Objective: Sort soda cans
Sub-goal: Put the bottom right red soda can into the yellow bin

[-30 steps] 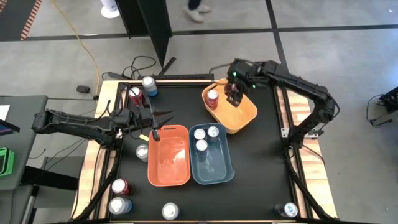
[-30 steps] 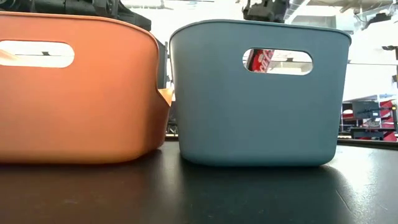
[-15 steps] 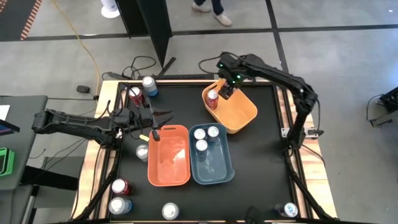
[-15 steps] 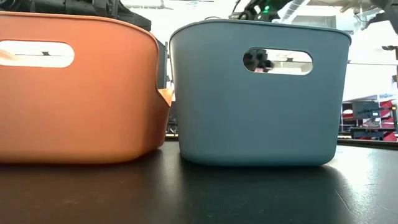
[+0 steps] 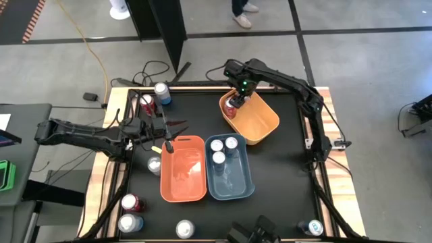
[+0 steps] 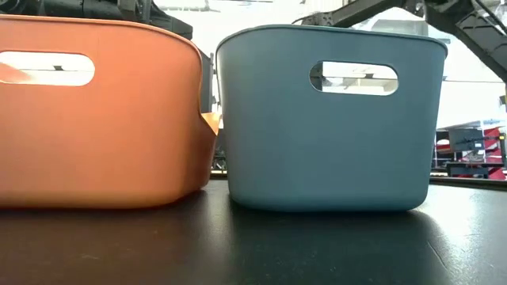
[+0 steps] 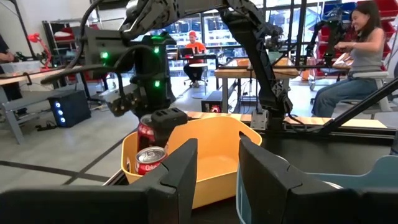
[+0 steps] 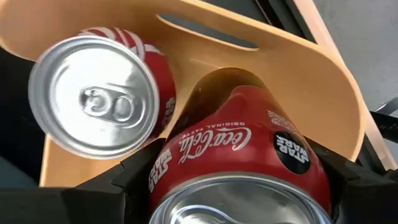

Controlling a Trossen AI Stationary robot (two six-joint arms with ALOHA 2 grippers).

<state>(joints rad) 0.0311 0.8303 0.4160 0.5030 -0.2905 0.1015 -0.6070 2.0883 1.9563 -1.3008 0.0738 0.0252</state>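
Just past the left claw [image 5: 181, 124], which waits with its fingers narrowly parted on nothing, lie the orange bin [image 5: 183, 169] and the blue bin [image 5: 229, 167]; loose soda cans [image 5: 160, 92] stand behind it and to its side on the table [image 5: 283, 169]. The right claw [image 5: 235, 103] is over the far left corner of the yellow bin [image 5: 256, 120], closed widely round a red can [image 8: 239, 165] held upright between its fingers. Just beside that claw, inside the same bin, a second red can [image 8: 99, 96] stands. Judgement: the can is light, rigid but thin-walled and slick; grip the body mid-height, squarely, without crushing it.
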